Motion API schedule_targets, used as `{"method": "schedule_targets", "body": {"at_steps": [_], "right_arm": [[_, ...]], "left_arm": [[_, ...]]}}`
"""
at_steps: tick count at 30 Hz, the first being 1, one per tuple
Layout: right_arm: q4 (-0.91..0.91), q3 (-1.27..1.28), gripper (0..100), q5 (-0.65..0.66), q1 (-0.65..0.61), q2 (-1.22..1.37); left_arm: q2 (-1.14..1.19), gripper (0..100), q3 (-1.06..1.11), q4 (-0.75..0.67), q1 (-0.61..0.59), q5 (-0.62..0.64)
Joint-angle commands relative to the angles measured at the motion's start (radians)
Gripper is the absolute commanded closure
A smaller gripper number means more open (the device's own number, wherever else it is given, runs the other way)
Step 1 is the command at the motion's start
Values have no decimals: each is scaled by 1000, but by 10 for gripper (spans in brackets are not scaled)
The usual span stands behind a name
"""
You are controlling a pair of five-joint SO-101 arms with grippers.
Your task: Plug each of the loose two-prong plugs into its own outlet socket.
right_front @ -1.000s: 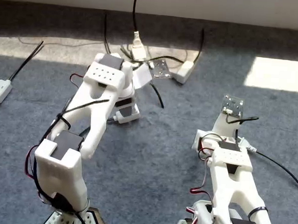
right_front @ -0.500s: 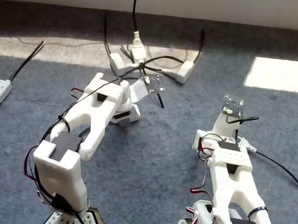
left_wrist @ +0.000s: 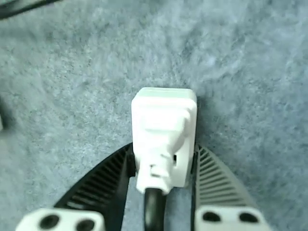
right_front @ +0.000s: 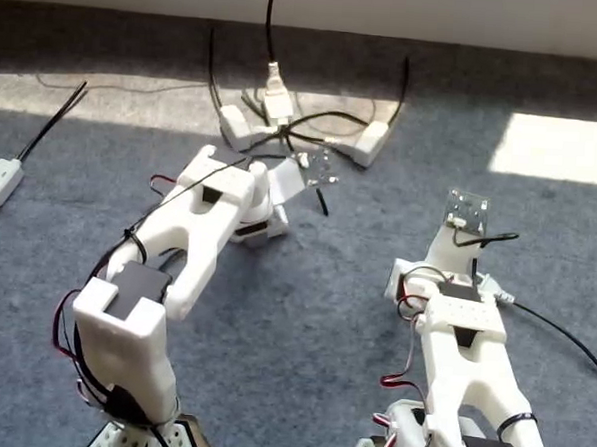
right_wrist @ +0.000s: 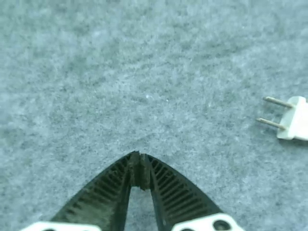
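White outlet block with a plug (left_wrist: 163, 130) in it | clamped inside left end effector (left_wrist: 163, 150) | carpet (left_wrist: 240, 57) beneath

A plug (left_wrist: 163, 130) sits in a socket between the left gripper's (left_wrist: 163, 151) fingers, over the carpet (right_front: 324, 315). Behind it, two more sockets (right_front: 238, 130) lie side by side among cables (right_front: 319, 119). Another socket (right_front: 0, 181) lies far left. A second plug (right_wrist: 291, 124) lies near the right gripper (right_wrist: 140, 166).

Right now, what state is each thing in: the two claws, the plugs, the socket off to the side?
Left gripper: shut on a white outlet block with a plug in it.
Right gripper: shut, holding nothing.
Two-prong plug: loose on the carpet, unplugged.
Other outlet block: lying alone on the carpet.
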Motion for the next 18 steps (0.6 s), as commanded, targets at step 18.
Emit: {"method": "schedule_targets", "body": {"at_steps": [18], "right_arm": [[-21, -5, 989, -5, -8, -24]], "left_arm": [[483, 979, -972, -199, -85, 206]]}}
